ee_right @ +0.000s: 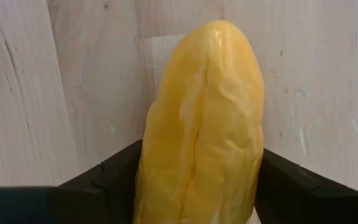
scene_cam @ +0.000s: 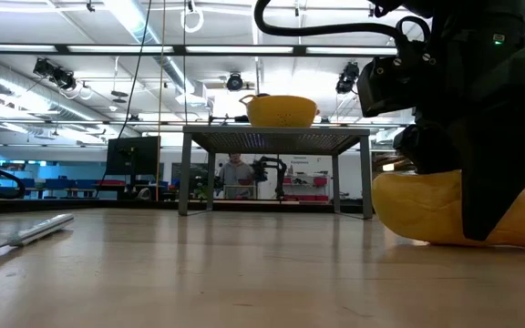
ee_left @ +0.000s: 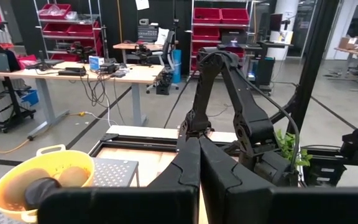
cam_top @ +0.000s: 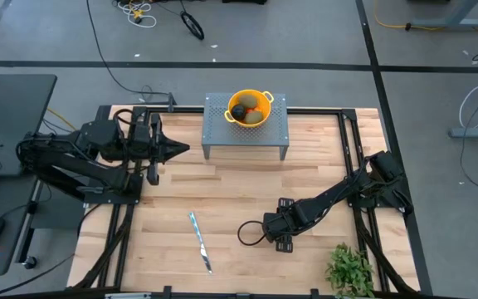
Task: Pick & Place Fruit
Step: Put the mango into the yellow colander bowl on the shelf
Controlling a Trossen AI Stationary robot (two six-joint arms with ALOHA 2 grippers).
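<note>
- The surface [cam_top: 239, 195] is pale wood in planks, smooth, with a soft sheen and visible grain.
- The yellow-orange oblong fruit [ee_right: 201, 124] has a waxy, glossy skin with shallow lengthwise ridges; it looks like moulded plastic.
- The fingers [ee_right: 98, 193] on either side of that fruit are matt black plastic.
- The small stand [cam_top: 246, 124] behind the fruit is grey metal with a perforated top.
- The bowl [cam_top: 250, 108] on the stand is smooth yellow plastic with holes in its wall.
- The knife [cam_top: 200, 242] left of the fruit is bright, shiny metal.
</note>
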